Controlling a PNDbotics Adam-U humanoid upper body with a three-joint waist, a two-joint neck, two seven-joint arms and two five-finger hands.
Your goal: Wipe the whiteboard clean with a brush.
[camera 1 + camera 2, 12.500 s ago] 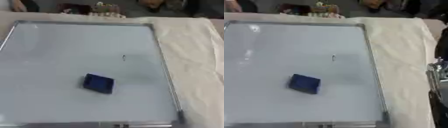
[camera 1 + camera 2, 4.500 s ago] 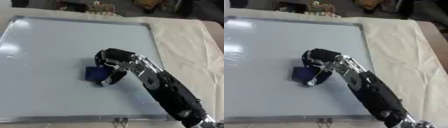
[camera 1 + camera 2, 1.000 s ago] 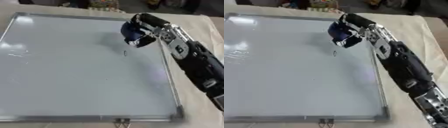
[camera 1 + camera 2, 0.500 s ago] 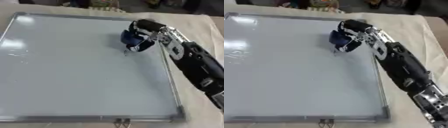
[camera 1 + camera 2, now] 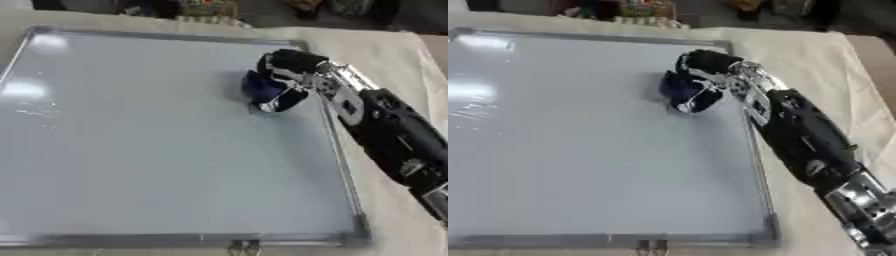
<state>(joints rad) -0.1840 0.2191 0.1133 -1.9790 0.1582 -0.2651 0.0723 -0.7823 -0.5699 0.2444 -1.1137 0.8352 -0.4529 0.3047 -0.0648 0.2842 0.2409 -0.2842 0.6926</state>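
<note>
Right hand point(image 5: 289, 75) fingers point(image 5: 287, 100) curled round blue brush point(image 5: 261, 87); pressed on whiteboard point(image 5: 131, 140).

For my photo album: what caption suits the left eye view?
Right robot hand presses a blue brush onto the whiteboard.

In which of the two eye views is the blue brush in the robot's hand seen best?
The left eye view is slightly better: the blue brush shows to the left of the right hand curled round it, on the whiteboard near its right edge. The right eye view shows nearly the same, with the fingers covering a similar part of it.
</note>
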